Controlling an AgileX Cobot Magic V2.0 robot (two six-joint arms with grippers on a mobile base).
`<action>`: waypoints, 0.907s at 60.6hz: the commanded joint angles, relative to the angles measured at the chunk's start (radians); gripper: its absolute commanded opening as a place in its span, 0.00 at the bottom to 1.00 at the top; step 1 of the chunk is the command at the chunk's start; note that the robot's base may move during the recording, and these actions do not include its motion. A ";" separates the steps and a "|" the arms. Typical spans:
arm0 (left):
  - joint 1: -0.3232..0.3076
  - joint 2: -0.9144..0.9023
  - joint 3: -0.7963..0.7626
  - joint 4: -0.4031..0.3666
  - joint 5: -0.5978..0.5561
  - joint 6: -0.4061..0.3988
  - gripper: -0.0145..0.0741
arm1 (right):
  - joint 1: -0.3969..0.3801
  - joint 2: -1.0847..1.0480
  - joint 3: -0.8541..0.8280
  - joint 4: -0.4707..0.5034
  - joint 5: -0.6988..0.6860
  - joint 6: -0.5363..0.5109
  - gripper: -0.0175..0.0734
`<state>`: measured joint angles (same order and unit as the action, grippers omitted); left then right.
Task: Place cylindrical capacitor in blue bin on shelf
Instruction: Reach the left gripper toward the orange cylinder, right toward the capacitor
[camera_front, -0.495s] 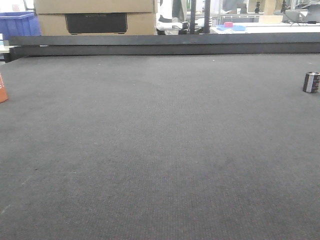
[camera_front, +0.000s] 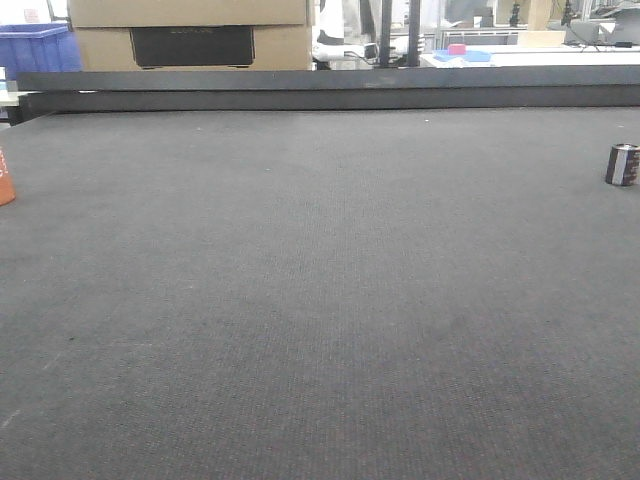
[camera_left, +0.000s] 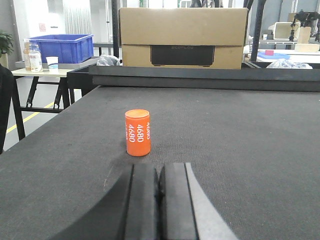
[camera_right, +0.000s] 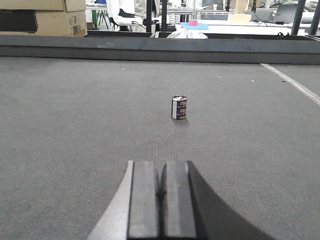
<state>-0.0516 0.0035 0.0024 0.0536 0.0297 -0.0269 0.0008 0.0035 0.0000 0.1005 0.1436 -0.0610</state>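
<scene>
The cylindrical capacitor (camera_right: 179, 107), a small black cylinder with a silvery side strip, stands upright on the dark grey mat. It also shows at the far right edge of the front view (camera_front: 622, 164). My right gripper (camera_right: 161, 167) is shut and empty, a short way in front of the capacitor and slightly to its left. My left gripper (camera_left: 159, 170) is shut and empty, just short of an orange cylinder (camera_left: 137, 132) marked 4680. No steel shelf is in view. A blue bin (camera_left: 63, 47) stands on a side table at the back left.
The orange cylinder also shows at the left edge of the front view (camera_front: 5, 180). A black raised rail (camera_front: 330, 90) bounds the far edge of the mat. A large cardboard box (camera_left: 183, 37) stands behind it. The mat's left edge (camera_left: 45, 130) drops off beside the left gripper.
</scene>
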 joint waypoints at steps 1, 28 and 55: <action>-0.004 -0.003 -0.002 -0.005 -0.023 0.001 0.04 | -0.001 -0.003 0.000 -0.007 -0.017 -0.001 0.02; -0.002 -0.003 -0.037 -0.076 -0.151 0.001 0.04 | -0.001 -0.003 -0.011 -0.007 -0.219 -0.001 0.02; -0.002 0.310 -0.623 -0.067 0.277 0.001 0.44 | 0.000 0.172 -0.482 -0.007 -0.047 -0.001 0.65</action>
<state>-0.0516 0.2401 -0.5523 -0.0121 0.2442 -0.0269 0.0008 0.1037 -0.4248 0.1005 0.0851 -0.0610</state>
